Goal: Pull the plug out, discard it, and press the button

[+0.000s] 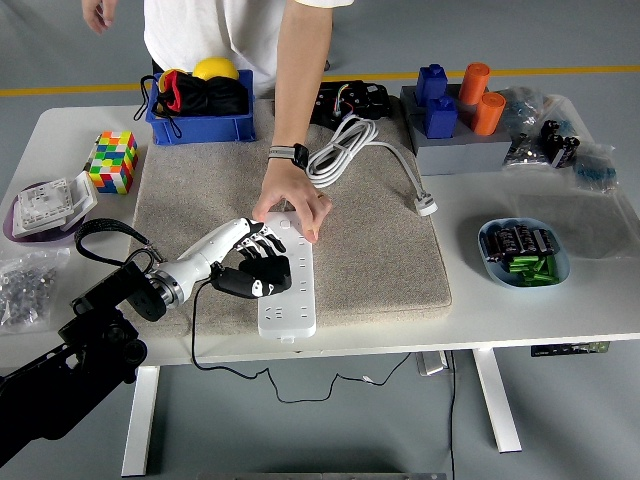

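A white power strip (290, 305) lies lengthwise on a beige mat (380, 240) near the table's front edge. A black plug (270, 273) sits at its middle. My left hand (250, 262) reaches in from the lower left, with its white fingers (245, 236) curled over the plug. I cannot tell whether the plug is still seated in the socket. A person's hand (292, 205), wearing a wrist watch, presses down on the strip's far end. The strip's white cable (345, 150) is coiled at the mat's far side.
A blue bin (200, 125) with balls stands at the back left, a colour cube (112, 160) and a purple plate (20, 230) at the left. A grey block (455, 150) with blue and orange pieces is back right. A blue bowl (523, 270) of batteries sits at the right.
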